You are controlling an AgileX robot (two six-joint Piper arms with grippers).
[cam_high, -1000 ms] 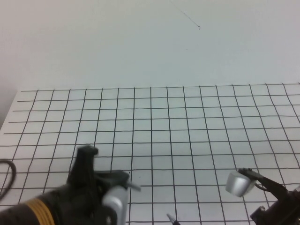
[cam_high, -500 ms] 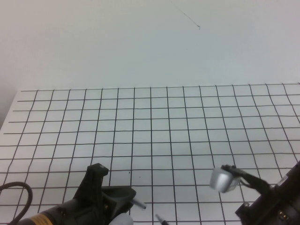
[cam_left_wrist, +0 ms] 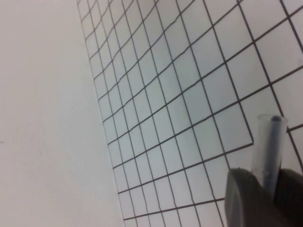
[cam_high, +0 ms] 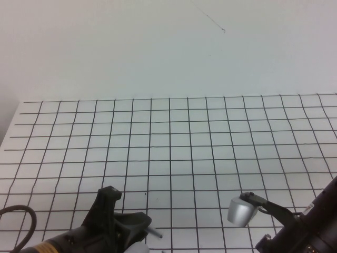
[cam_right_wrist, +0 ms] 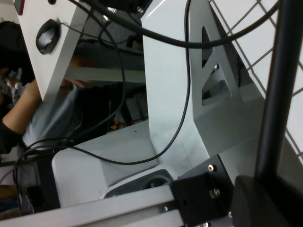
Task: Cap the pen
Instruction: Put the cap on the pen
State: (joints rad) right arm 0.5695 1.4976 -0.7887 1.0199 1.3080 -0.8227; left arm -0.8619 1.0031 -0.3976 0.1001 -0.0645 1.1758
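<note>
My left gripper (cam_high: 134, 224) sits at the bottom left of the high view. It is shut on the short clear-and-black cap (cam_high: 154, 232), whose end sticks out to the right. In the left wrist view the cap (cam_left_wrist: 270, 142) rises from between the gripper's (cam_left_wrist: 267, 182) dark fingers, above the grid. My right arm (cam_high: 300, 232) shows at the bottom right of the high view, with its fingers below the frame edge. In the right wrist view my right gripper (cam_right_wrist: 267, 189) is shut on the thin black pen (cam_right_wrist: 280, 85). The pen's tip is out of view.
The white table with a black grid (cam_high: 174, 147) stretches ahead under a plain white wall. The right wrist view faces the robot's own white frame (cam_right_wrist: 180, 85), black cables (cam_right_wrist: 118, 71) and a person's bare forearm (cam_right_wrist: 42, 118) behind it.
The right arm's wrist camera has moved left and down. The pen tip moved left along the bottom edge and has left the high view. The left gripper has sunk lower.
</note>
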